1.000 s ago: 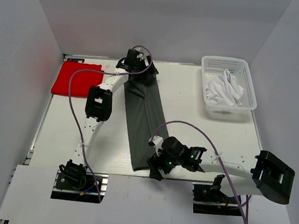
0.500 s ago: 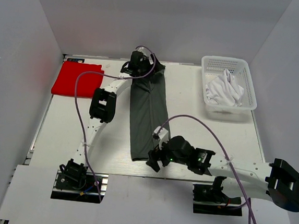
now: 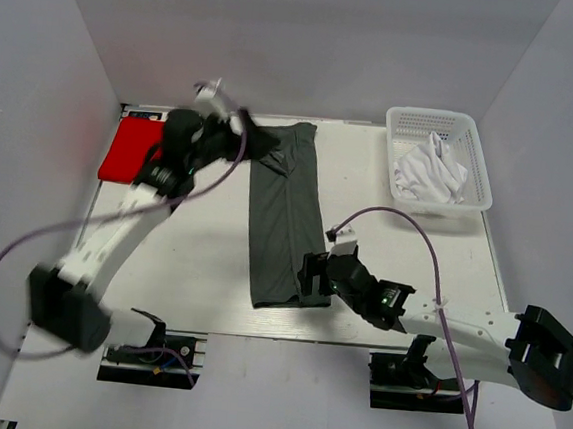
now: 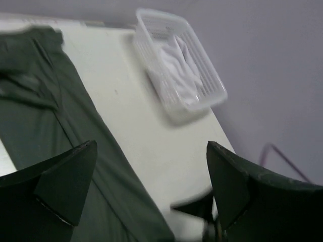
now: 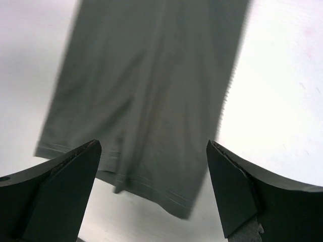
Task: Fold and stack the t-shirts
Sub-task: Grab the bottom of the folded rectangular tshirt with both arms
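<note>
Dark grey cloth t-shirt (image 3: 284,214), folded long, flat on white worktop (image 3: 202,267). Right jaws open beside near hem; left jaws open over far end.

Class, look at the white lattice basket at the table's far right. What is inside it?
A crumpled white t-shirt lies in the basket. The cloth covers most of the basket's floor, so anything beneath it cannot be seen.
</note>
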{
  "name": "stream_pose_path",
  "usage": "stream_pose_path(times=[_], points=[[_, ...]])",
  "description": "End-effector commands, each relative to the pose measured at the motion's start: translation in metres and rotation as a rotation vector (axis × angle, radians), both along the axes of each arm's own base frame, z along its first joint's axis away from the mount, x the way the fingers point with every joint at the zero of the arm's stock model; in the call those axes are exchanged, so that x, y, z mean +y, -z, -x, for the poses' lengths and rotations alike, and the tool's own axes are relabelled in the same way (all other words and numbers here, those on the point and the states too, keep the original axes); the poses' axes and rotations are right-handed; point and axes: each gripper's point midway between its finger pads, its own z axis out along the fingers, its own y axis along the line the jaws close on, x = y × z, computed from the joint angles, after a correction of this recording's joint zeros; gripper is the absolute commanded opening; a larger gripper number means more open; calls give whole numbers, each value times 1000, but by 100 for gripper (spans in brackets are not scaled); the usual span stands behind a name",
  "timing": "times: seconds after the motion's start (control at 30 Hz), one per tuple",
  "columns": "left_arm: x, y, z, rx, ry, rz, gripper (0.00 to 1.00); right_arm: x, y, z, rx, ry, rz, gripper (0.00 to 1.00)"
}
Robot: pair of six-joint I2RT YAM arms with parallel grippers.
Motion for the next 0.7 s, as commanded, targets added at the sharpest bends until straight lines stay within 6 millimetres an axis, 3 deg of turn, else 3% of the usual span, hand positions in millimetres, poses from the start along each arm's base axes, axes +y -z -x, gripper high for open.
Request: stream_pose_path(times=[0.0,0.03,0.07,0.13,0.17,0.23,0.27,0.33,0.47,0.57,0.6,0.67], points=[[11,107,67,245,2,-29,99,-24,0,-4,80,134,-16,90],[9,123,88,307,29,-11,99,-30,7,-1,109,127,13,90],[5,149,123,394,118,-19,99,-26,7,6,143,73,3,90],[-1,174,165,533,211,-26,99,-34,12,14,189,51,35,90],[1,197,188,604,244,-47,99,-28,7,18,202,3,31,90],[7,224,215,696,244,-119,99,-30,11,28,262,-35,52,90],[20,246,232,783,207,-186,99,-31,10,29,271,-49,70,90],[20,265,257,884,247,-247,94,-33,14,34,303,-68,79,90],[15,282,279,956,289,-305,89,-32,26,41,371,-97,93,90],[11,284,276,946,280,-328,83,-32,34,45,419,-103,102,88],[9,286,275,946,278,-343,74,-33,37,45,431,-102,108,83],[9,289,273,943,269,-362,69,-36,43,47,470,-85,123,81]])
